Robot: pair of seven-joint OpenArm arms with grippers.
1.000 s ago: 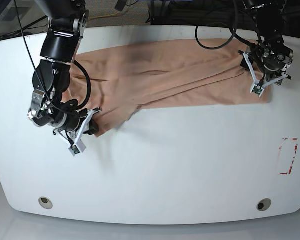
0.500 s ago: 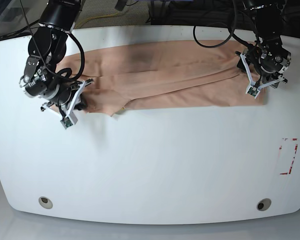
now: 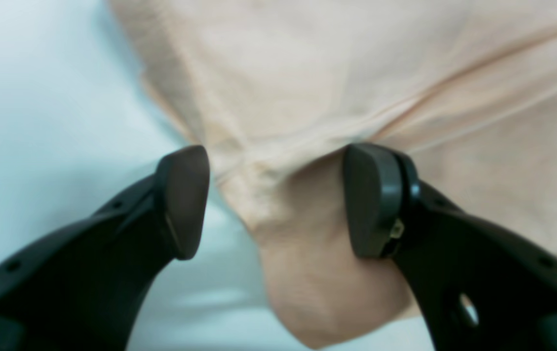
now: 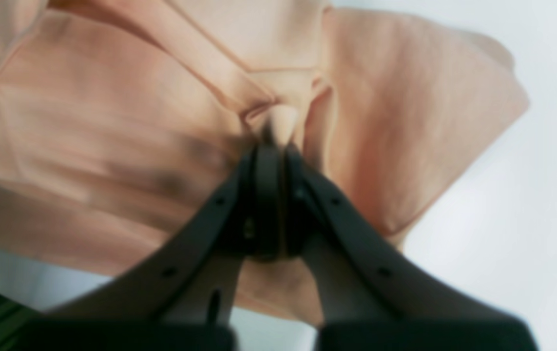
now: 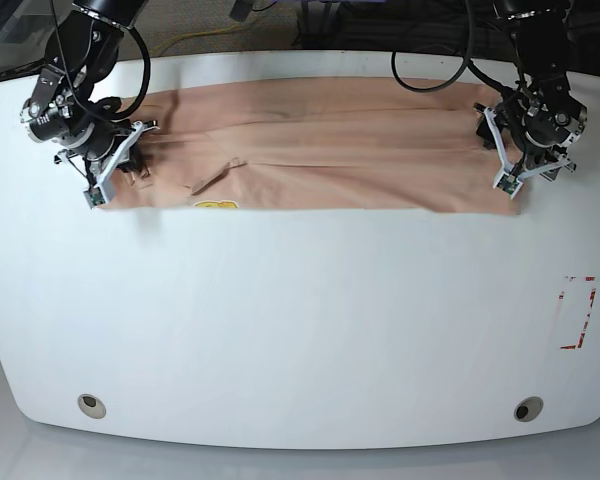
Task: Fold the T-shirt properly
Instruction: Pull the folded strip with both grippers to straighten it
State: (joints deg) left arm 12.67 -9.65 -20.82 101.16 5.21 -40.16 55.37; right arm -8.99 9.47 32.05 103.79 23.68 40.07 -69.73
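The shirt (image 5: pixel 320 145) lies in a long strip at the back of the table (image 5: pixel 300 320); the right gripper (image 4: pixel 271 146) pinches its end; the left gripper (image 3: pixel 273 200) gapes, holding nothing; next it must let go gently

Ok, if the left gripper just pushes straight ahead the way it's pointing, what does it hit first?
Probably the shirt: its folded corner already lies between the open jaws of the left gripper, though the gap to the cloth is unclear.
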